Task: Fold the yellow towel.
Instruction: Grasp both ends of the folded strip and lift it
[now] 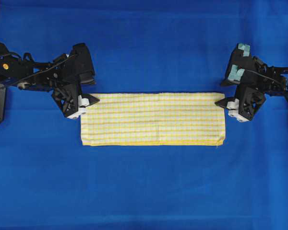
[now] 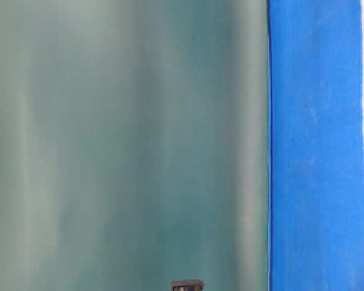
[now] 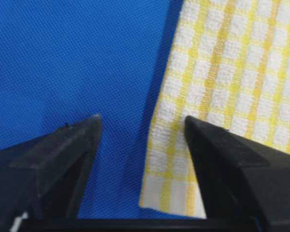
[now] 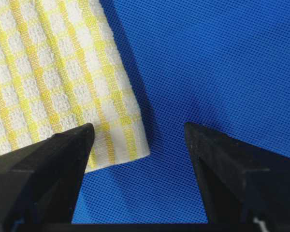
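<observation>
The left claw stands wide and empty, one finger over the blue sheet and the other over the towel's left far corner; the right claw likewise gapes at the right far corner, holding nothing. The yellow towel lies flat as a long strip mid-desk. I judge the corner grasp is in hand: next, both must descend, pinch, then lift together.

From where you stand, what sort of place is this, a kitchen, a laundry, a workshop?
Probably a robot test bench rather than a home. A plain blue sheet covers the whole surface, two black robot arms flank it, and a single yellow towel lies between them.
</observation>
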### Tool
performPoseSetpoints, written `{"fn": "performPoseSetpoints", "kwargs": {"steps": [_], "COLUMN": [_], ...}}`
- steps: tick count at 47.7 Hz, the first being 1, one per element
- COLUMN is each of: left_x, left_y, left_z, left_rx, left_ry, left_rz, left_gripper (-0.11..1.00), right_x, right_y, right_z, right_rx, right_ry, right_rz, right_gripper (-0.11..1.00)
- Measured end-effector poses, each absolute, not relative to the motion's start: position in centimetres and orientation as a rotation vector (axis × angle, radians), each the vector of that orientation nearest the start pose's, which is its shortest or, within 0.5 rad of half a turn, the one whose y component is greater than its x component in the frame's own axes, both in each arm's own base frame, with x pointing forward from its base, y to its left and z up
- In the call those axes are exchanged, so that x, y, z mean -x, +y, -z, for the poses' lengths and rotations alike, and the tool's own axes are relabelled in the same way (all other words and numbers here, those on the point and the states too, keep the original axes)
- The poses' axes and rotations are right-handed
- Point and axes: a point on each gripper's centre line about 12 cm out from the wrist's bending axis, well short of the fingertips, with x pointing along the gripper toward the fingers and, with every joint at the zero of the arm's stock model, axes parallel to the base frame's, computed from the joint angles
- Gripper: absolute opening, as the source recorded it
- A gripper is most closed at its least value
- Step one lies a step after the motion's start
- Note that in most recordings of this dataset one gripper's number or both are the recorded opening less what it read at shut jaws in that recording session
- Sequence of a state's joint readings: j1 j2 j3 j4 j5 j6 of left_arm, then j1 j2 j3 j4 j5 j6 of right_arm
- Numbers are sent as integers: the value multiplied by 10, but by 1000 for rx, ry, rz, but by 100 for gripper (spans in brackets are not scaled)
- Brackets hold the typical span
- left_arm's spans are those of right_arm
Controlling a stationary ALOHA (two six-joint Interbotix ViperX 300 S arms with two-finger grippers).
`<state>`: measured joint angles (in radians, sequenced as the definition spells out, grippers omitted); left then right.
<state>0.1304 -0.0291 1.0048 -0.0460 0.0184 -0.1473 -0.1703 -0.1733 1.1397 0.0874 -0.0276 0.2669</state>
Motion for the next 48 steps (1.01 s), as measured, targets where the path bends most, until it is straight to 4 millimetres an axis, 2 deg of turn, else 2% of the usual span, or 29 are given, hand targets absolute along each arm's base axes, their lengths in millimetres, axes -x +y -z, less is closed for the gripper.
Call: {"fn": "performPoseSetpoints", "kwargs": {"steps": [3, 10, 13, 20, 33, 48], "left_x": [-282, -284, -287, -287, -287, -287], "left_y": [37, 36, 33, 30, 30, 28], "left_z": [-82, -85, -87, -93, -112, -169], "left_rx": [246, 251, 245, 225, 198, 194], "left_ry": [1011, 1100, 1132, 1172, 1149, 1041], "left_rz": [-218, -216, -204, -185, -165, -150], "left_gripper": [50, 15, 3, 1, 1, 1], "right_x": [-244, -244, -245, -247, -244, -235], "right_y": [-41, -39, -39, -40, -46, -49], "right_z": [-90, -91, -91, -97, -119, -168], "right_rx": [-400, -382, -378, -362, -364, -337], "right_ry": [903, 905, 904, 884, 820, 720], "right_rz": [320, 304, 301, 292, 304, 296], "right_gripper": [61, 17, 5, 5, 5, 5]}}
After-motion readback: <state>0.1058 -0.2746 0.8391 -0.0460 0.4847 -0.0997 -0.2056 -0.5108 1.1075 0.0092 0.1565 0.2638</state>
